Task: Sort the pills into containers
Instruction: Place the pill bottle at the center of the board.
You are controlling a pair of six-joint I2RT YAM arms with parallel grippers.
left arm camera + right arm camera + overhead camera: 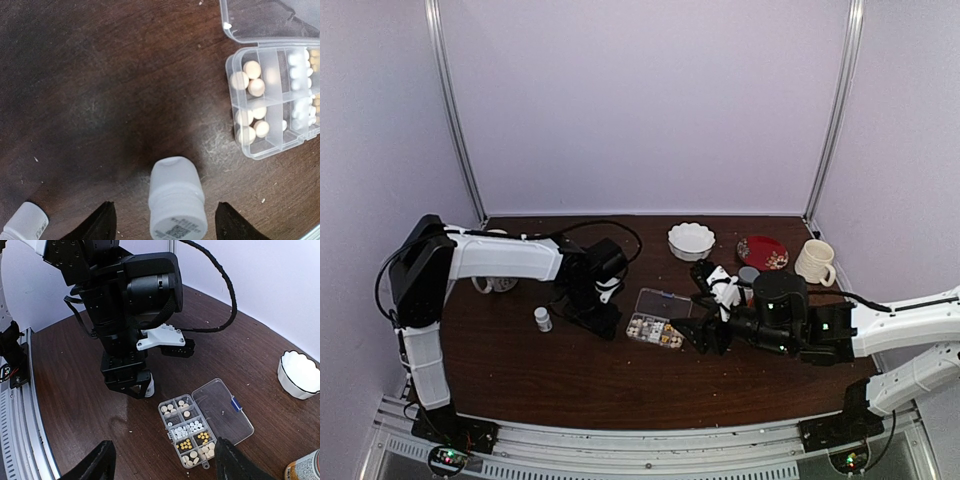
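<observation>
Surface (pixel 570 380): dark wood; carried every item.
Left gripper (pixel 164 206): fingers spread wide, 1 white bottle (pixel 176 200) standing between them, clear of both.
Right gripper (pixel 164 444): spread wide, empty, near the pill organizer box.
Pill organizer box (pixel 222 412): on the surface, lid open flat, near the bottle.
Pills (pixel 251 70): in the box compartments.
</observation>
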